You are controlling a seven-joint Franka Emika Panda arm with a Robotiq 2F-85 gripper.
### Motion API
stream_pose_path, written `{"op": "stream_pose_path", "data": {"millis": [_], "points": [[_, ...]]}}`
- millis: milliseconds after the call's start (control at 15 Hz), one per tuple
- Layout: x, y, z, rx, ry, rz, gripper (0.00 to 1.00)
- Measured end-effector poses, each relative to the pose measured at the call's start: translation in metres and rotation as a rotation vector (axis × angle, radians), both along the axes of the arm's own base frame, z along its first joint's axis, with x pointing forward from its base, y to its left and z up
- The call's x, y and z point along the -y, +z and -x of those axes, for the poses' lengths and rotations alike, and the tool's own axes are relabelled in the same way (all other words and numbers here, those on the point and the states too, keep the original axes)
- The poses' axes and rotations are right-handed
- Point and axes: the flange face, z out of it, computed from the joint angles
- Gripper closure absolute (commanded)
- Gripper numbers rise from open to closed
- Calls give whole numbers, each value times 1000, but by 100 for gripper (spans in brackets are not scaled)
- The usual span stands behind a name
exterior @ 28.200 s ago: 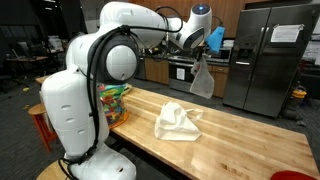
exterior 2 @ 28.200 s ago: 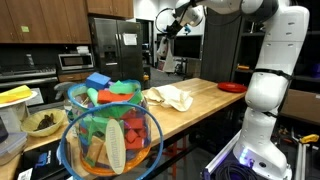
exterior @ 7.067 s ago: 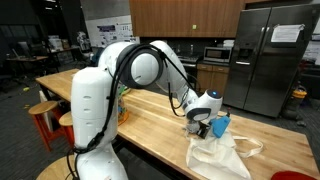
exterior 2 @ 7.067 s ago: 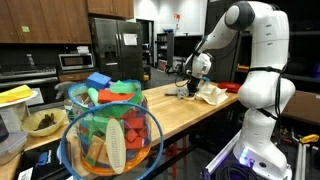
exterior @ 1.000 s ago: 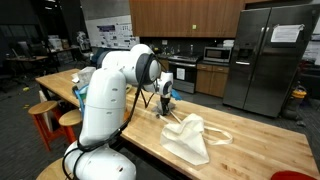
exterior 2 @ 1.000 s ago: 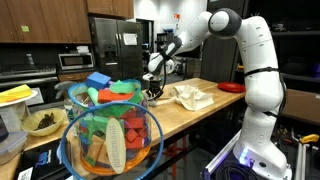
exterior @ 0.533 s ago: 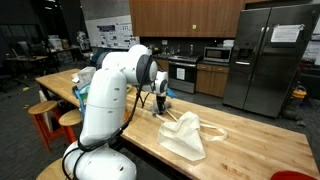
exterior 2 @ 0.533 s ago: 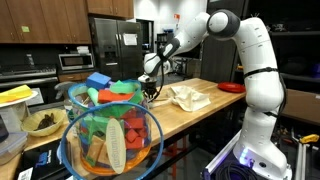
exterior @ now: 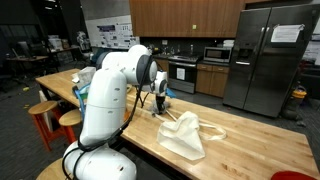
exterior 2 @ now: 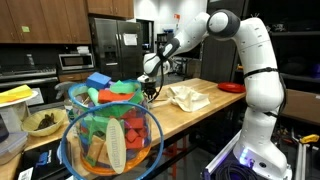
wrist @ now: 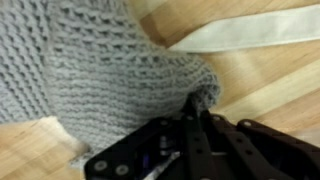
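Knit cloth [wrist: 105,65]: crumpled on wooden table [exterior: 255,135], mid-tabletop; long axis running from the pinched corner diagonally away from the tool, white strap [wrist: 250,35] trailing beside.
Blue-rimmed bin [exterior 2: 68,155]: heaped with coloured blocks [exterior 2: 120,90].
Gripper [wrist: 195,100]: jaws together, clamped on the cloth's edge, low over the table.

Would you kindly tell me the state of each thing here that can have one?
Pale knitted cloth: crumpled, lying on the wooden table, one edge pinched.
Tool: shut on that edge.
Stainless steel fridge: doors shut.
Blue-rimmed bin of coloured toys: upright, full.
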Motion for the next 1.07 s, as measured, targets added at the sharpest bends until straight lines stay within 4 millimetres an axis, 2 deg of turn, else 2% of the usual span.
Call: {"op": "stream_pose_path", "data": {"millis": [667, 733, 800, 1067], "points": [[0, 0, 0, -1, -14, -2, 99], [0, 0, 0, -1, -16, -3, 70], [1, 0, 0, -2, -17, -4, 93], [5, -1, 1, -22, -36, -15, 70]]}}
